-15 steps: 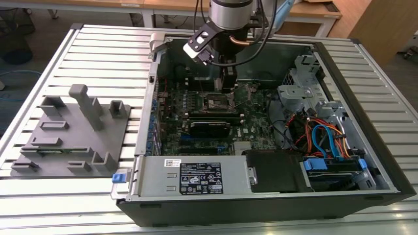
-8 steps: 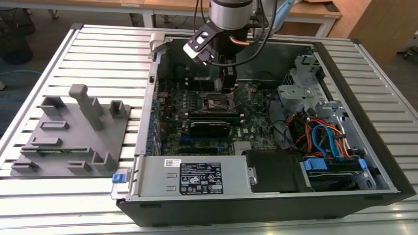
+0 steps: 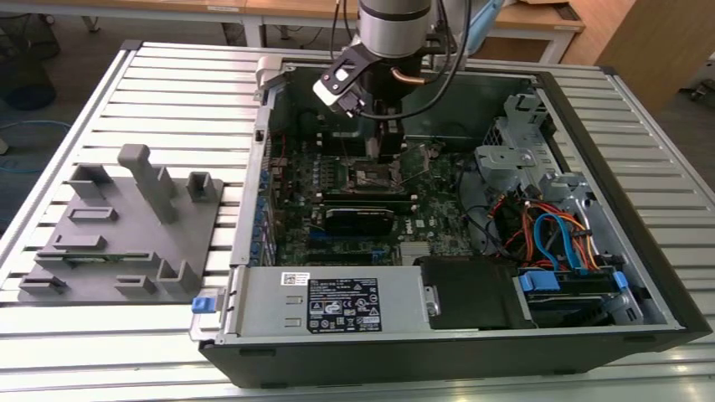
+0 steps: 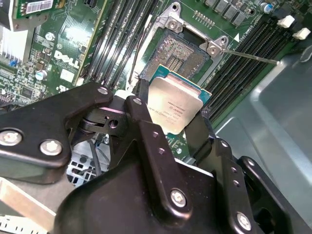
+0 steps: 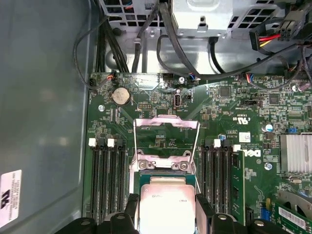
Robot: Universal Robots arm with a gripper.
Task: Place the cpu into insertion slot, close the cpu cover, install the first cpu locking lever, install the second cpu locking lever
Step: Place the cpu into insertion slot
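— What's the biggest thing there?

— A slatted table (image 3: 167, 92). On it an open case (image 3: 447, 356) lies on its side. A grey fixture (image 3: 112, 251) with posts and pockets sits beside it on the exterior view's left.

— What's inside the case?

— The board (image 3: 307, 188) covers the floor and a power supply (image 3: 324, 306) runs along the near wall. On the exterior view's right is a drive cage (image 3: 508, 163) with blue and orange cables (image 3: 547, 234). A black card (image 3: 357, 219) sits mid-board. The arm (image 3: 393, 25) comes down into the far half.

— And the gripper?

— The gripper (image 4: 169, 106) is about half open on the cpu (image 4: 178, 105). Its black fingers (image 4: 146, 131) press two opposite edges, and the silver top faces up.

— Where is the cpu against the slot?

— It hangs tilted, just over the slot (image 4: 183, 53), overlapping the edge nearest the gripper. Most of the pin field lies uncovered. I can't tell whether the chip touches the slot.

— The cover?

— The cover (image 5: 165, 122) is swung up off the slot and stands on the side away from the gripper. A thin lever (image 4: 253, 57) angles out from one slot corner across the memory slots (image 5: 105, 180).

— Any room at the edges?

— It's tight. The memory slots run close along both sides of the slot. Beyond one bank rises the case's grey wall (image 5: 44, 122).
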